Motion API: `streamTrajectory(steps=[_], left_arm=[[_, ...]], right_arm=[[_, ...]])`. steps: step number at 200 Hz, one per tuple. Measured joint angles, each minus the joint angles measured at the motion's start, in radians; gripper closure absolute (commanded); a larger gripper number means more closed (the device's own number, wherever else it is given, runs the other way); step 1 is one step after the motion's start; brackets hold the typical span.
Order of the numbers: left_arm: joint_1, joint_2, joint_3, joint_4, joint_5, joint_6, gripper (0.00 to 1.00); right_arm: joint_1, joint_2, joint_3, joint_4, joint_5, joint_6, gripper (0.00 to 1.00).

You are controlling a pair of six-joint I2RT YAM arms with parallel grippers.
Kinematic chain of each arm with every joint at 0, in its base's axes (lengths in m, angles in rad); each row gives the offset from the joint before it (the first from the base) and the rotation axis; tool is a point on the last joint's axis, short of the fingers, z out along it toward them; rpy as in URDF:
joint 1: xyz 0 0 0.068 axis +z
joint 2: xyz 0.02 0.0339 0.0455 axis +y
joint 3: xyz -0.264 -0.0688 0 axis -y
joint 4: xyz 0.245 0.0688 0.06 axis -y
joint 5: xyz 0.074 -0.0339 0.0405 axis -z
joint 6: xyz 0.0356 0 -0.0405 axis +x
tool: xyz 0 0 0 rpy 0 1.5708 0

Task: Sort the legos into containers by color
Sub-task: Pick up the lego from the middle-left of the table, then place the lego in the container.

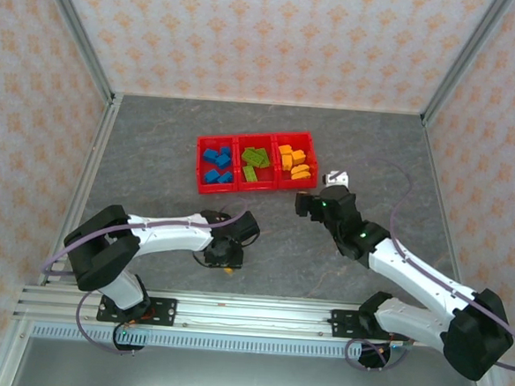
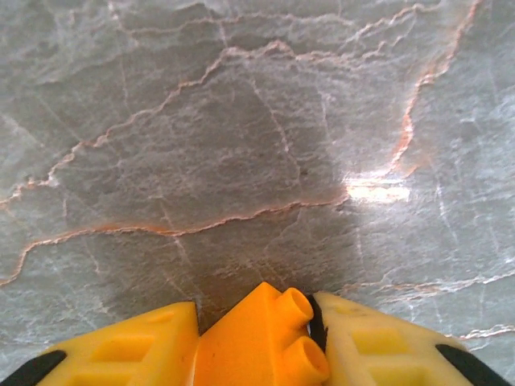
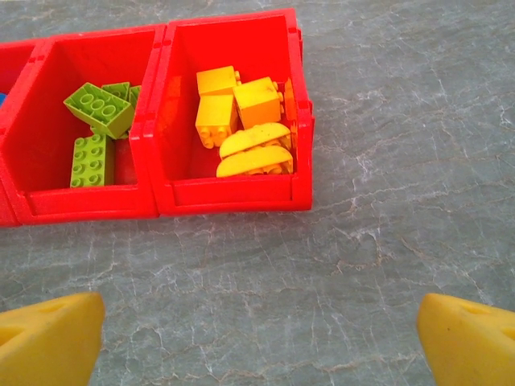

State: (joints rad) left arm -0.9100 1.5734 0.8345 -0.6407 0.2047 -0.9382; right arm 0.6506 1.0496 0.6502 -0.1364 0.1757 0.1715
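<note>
Pickup stage, and by my judgement the last loose piece. Left gripper (image 2: 253, 305) is pinched on an orange brick (image 2: 257, 346), fingers against both its sides, low on the grey table (image 1: 154, 150) near the arm bases and well apart from the red bins (image 1: 236, 139). Blue, green and orange-yellow bricks lie sorted in the three compartments. Right gripper (image 3: 261, 314) stands spread and empty, just in front of the right-hand bin (image 3: 233, 194). Next move calls for a clean lift, a carry to that right-hand bin and release above it. The right arm stands close to that route.
</note>
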Motion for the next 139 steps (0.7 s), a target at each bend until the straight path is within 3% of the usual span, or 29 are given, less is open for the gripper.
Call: streamTrajectory(steps=[81,139], left_arm=[[0.0,0.023,0.044,-0.013,0.0,0.029,0.76],[0.026,0.147,0.366,-0.011,-0.03,0.114,0.78]], right_arm=[[0.0,0.006,0.011,0.003,-0.003,0.008,0.02],[0.0,-0.148,0.043,-0.066,0.26,0.094,0.0]])
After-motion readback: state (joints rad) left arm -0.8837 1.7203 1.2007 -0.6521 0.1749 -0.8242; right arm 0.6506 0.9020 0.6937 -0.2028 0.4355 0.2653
